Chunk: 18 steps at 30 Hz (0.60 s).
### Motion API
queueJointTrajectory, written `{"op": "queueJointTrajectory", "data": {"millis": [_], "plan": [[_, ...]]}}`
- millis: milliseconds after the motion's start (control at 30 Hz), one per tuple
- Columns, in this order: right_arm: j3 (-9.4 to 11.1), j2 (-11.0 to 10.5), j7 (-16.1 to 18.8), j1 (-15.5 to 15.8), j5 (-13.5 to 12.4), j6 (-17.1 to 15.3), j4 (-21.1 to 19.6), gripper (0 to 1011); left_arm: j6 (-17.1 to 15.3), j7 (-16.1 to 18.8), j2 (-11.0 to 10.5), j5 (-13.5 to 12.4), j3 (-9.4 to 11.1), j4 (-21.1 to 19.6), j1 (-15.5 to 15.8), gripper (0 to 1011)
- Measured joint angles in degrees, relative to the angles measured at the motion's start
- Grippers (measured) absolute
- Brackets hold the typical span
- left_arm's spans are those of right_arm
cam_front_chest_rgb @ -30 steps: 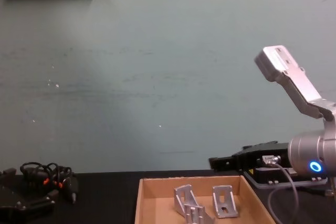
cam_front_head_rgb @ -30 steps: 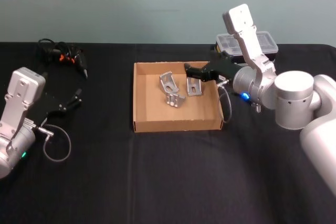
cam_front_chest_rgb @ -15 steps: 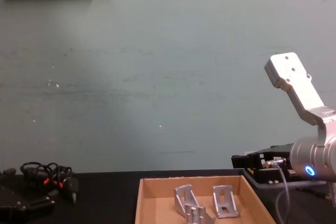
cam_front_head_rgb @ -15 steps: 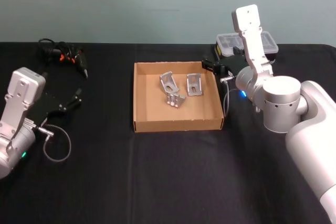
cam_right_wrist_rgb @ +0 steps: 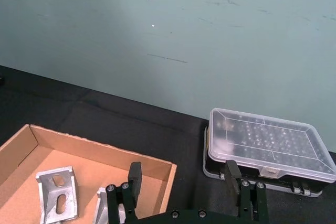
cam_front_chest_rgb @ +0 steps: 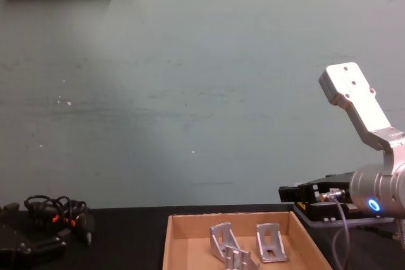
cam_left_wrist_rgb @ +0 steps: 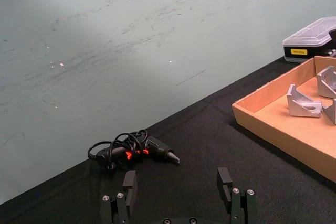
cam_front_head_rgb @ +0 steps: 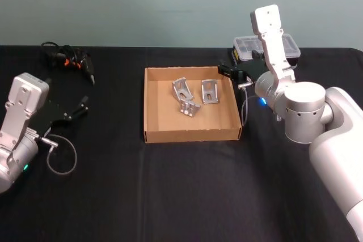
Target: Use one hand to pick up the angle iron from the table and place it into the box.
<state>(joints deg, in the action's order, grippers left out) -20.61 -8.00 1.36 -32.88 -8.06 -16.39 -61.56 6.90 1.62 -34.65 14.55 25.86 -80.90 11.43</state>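
The box [cam_front_head_rgb: 191,135] sits mid-table [cam_front_head_rgb: 181,196], with three angle irons [cam_front_head_rgb: 181,88] [cam_front_head_rgb: 209,91] [cam_front_head_rgb: 189,107] in its far half: two side by side near the back wall, the third just in front of the left one. Behind and right of the box lies a plastic case [cam_front_head_rgb: 266,46]. The right gripper [cam_front_head_rgb: 227,71] hangs over the box's right back corner, in front of the case. Far left at the back lies a tool with a cable [cam_front_head_rgb: 71,62]. The left gripper [cam_front_head_rgb: 83,104] is parked near the left edge, in front of that tool.

Soft, even indoor light, faint shadows, slightly grainy.
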Motion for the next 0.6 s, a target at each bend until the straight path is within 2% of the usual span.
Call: {"op": "queueJointTrajectory", "data": {"millis": [600], "plan": [[-0.09, -0.08, 0.16, 0.06, -0.08, 0.06, -0.14, 1004, 0.00, 0.00, 0.00, 0.00, 0.00, 0.00, 0.00, 1000]]}}
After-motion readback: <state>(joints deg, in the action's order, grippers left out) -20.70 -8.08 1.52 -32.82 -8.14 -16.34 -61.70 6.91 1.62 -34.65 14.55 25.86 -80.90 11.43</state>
